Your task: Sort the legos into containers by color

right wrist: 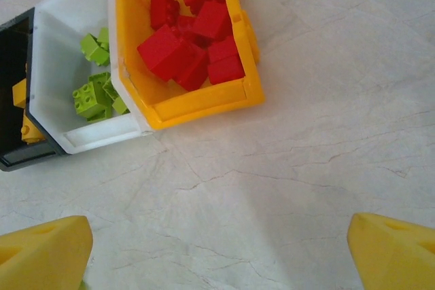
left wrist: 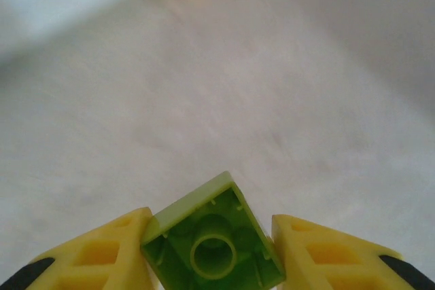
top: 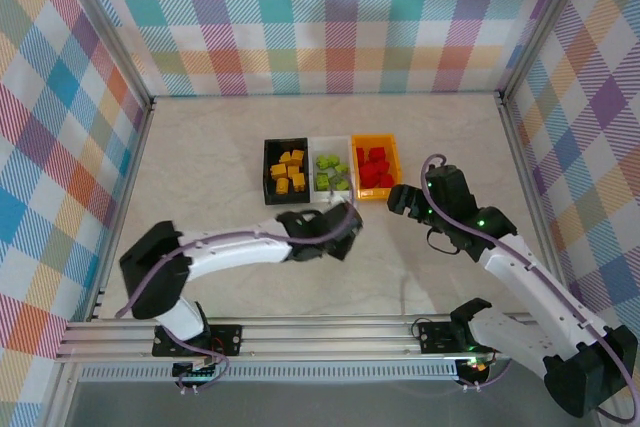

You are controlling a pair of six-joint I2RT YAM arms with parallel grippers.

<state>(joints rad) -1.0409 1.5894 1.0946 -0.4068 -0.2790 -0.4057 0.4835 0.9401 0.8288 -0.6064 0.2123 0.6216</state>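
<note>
A lime green lego point(left wrist: 212, 239) sits between the yellow fingers of my left gripper point(left wrist: 212, 256), hollow underside toward the camera; the gripper is shut on it well above the table. From above, the left gripper point(top: 343, 221) is just in front of the white container point(top: 330, 143). Three containers stand in a row: black point(top: 268, 169) with yellow-orange legos point(top: 290, 171), white with green legos point(top: 331, 171), orange point(top: 375, 140) with red legos point(top: 376, 169). My right gripper point(top: 402, 199) stands open and holds nothing, in front of the orange container point(right wrist: 204, 100) and over bare table point(right wrist: 217, 249).
The right wrist view has the white container point(right wrist: 88, 137) and the black one point(right wrist: 13, 161) at its left edge. Metal frame posts and checkered walls close in the table on three sides. Marbled tabletop point(top: 200, 157) lies open left of the containers.
</note>
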